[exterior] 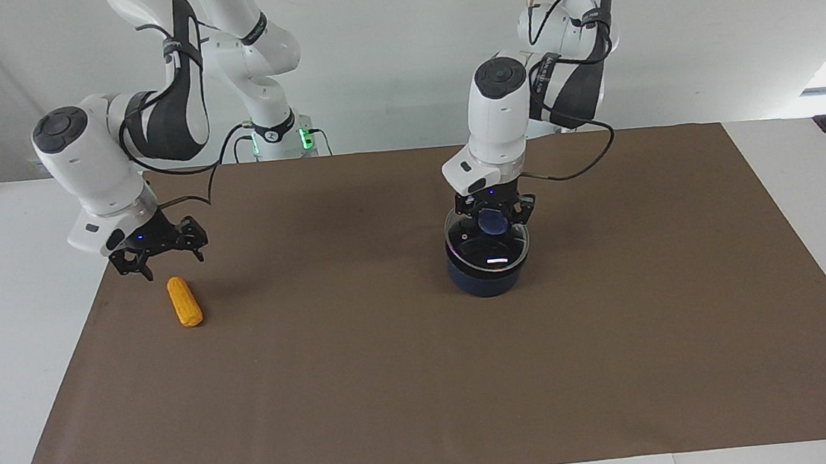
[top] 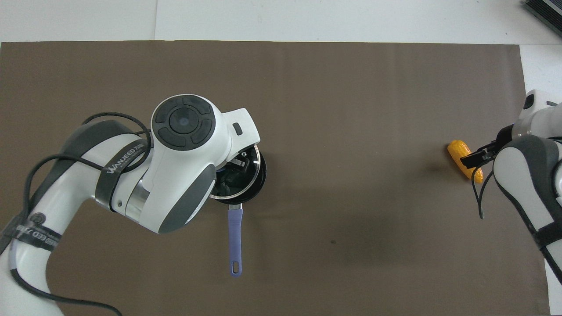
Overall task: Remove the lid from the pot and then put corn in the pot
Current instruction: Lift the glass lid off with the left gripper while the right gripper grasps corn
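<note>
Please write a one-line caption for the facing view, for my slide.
Left gripper grips the lid knob on the pot; right gripper hovers open above the corn.

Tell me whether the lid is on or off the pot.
On, or barely raised. In the facing view the lid sits over the pot rim, with the left gripper at its knob.
</note>
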Robot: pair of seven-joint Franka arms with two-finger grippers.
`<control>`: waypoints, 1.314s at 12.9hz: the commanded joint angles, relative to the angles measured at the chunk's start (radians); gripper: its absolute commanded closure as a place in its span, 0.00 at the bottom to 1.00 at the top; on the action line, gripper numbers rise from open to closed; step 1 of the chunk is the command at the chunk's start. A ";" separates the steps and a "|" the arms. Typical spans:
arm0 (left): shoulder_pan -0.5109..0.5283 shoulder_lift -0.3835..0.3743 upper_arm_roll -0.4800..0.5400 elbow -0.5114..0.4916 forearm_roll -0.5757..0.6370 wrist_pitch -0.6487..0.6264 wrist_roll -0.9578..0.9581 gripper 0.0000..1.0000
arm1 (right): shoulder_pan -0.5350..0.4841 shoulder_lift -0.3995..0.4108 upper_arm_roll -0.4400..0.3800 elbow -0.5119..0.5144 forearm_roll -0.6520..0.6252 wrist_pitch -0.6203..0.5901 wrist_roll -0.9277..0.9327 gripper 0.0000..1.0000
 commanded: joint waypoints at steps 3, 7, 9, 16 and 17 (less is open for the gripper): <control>0.143 -0.041 -0.005 -0.006 0.014 -0.045 0.199 1.00 | -0.051 0.071 0.009 -0.037 0.004 0.121 -0.177 0.00; 0.279 -0.043 -0.005 -0.029 0.011 -0.035 0.403 1.00 | -0.070 0.166 0.009 -0.043 0.069 0.233 -0.177 0.00; 0.367 -0.043 -0.005 -0.039 0.005 -0.028 0.536 1.00 | -0.068 0.176 0.009 -0.045 0.071 0.243 -0.173 0.00; 0.563 -0.056 -0.005 -0.153 0.004 0.065 0.774 1.00 | -0.066 0.176 0.008 -0.060 0.071 0.247 -0.173 0.00; 0.594 -0.057 -0.005 -0.186 0.004 0.096 0.805 1.00 | -0.066 0.176 0.008 -0.060 0.070 0.247 -0.170 0.10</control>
